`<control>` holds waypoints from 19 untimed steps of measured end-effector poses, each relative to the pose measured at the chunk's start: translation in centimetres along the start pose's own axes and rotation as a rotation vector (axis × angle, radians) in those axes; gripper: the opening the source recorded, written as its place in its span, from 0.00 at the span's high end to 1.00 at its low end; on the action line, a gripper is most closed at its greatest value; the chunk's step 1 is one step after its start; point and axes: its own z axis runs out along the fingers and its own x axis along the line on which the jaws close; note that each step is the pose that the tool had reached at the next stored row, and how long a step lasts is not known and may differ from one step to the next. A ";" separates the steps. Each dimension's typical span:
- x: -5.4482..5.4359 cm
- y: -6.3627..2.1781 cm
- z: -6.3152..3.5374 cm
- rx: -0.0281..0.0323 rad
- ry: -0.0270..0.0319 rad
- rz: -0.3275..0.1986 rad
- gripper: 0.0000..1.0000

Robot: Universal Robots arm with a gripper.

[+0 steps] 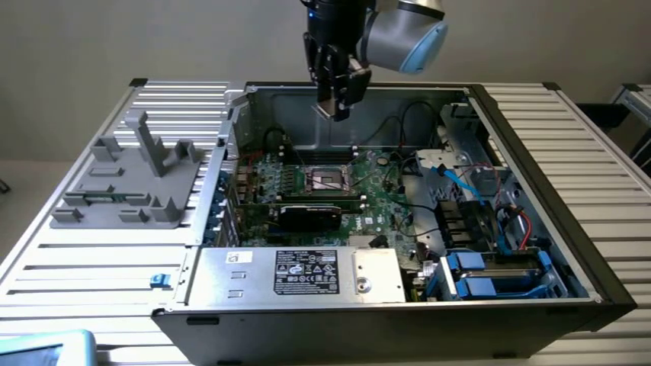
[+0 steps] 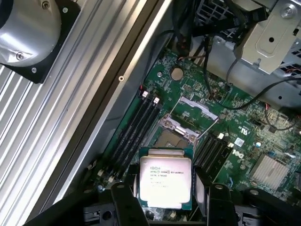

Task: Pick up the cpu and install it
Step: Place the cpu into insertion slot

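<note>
The cpu point(image 2: 165, 181), a flat square chip with a silver top and printed text, sits between my two dark fingers point(image 2: 124, 203), so my gripper point(image 2: 167, 200) is shut on it. In the exterior view my gripper point(image 1: 335, 108) hangs high over the back of the open computer case, with the cpu point(image 1: 330, 112) at its tip. The motherboard's dark square socket point(image 1: 328, 180) lies below and nearer the case front, its metal frame point(image 2: 184, 128) swung open. The cpu is well above the board and touches nothing else.
The open case point(image 1: 529, 152) lies on a slatted metal table point(image 1: 91, 267). A large grey plastic fixture point(image 1: 133, 179) stands at the exterior view's left. Black memory slots point(image 2: 136, 129), a power supply point(image 1: 295, 273), blue drive carriers point(image 1: 478, 276) and loose cables point(image 1: 458, 183) surround the socket.
</note>
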 end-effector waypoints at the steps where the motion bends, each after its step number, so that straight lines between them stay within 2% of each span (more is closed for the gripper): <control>1: 0.0 0.00 0.02 -0.0007 -0.0005 0.015 0.44; 19: 0.0 -0.01 0.27 -0.0112 -0.0104 0.296 0.44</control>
